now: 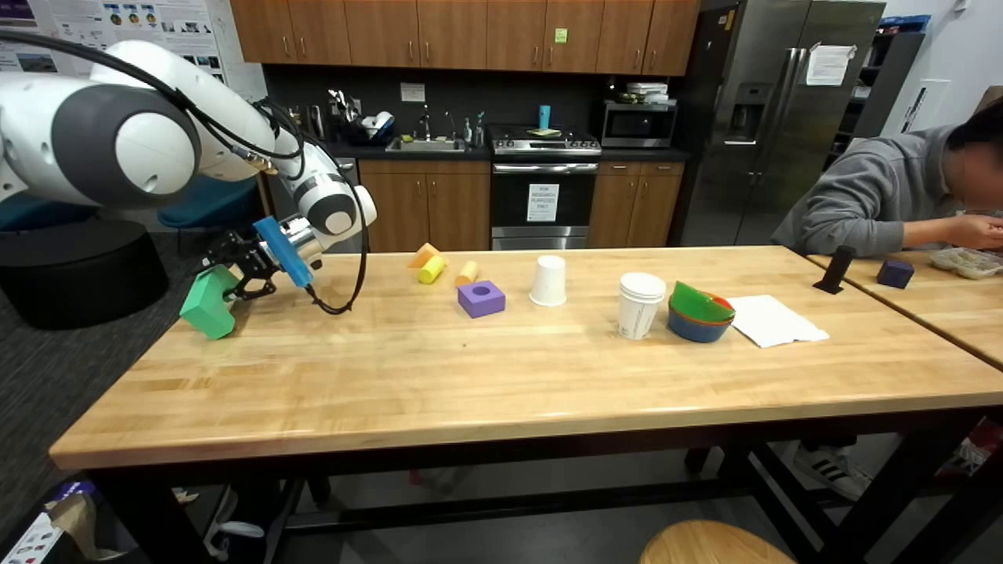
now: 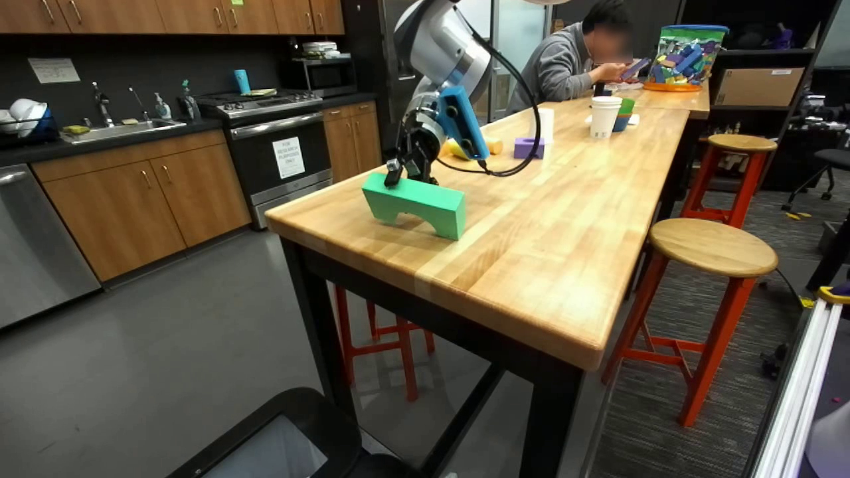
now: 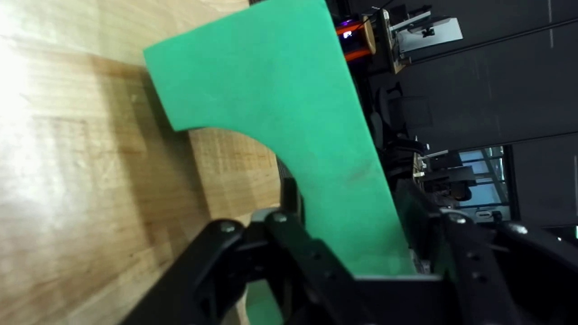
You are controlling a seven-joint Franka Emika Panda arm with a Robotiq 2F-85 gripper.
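Hand point(image 3: 352, 203) gripping grn arch blk point(image 2: 422, 197); near tbl end point(image 2: 491, 289)

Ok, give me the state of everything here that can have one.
gripper: straddling the green arch block; whether clamped tight, unclear
green arch block: opening facing down; resting or lifted, unclear
lone white cup: upside down
white cup stack: upright
blue bowl: upright, not empty
green bowl: tilted
purple block: hole facing up
yellow cylinder: on its side
oven door: shut
microwave door: shut
fridge doors: shut

Green arch block point(image 3: 311, 117), black gripper point(image 3: 350, 203)
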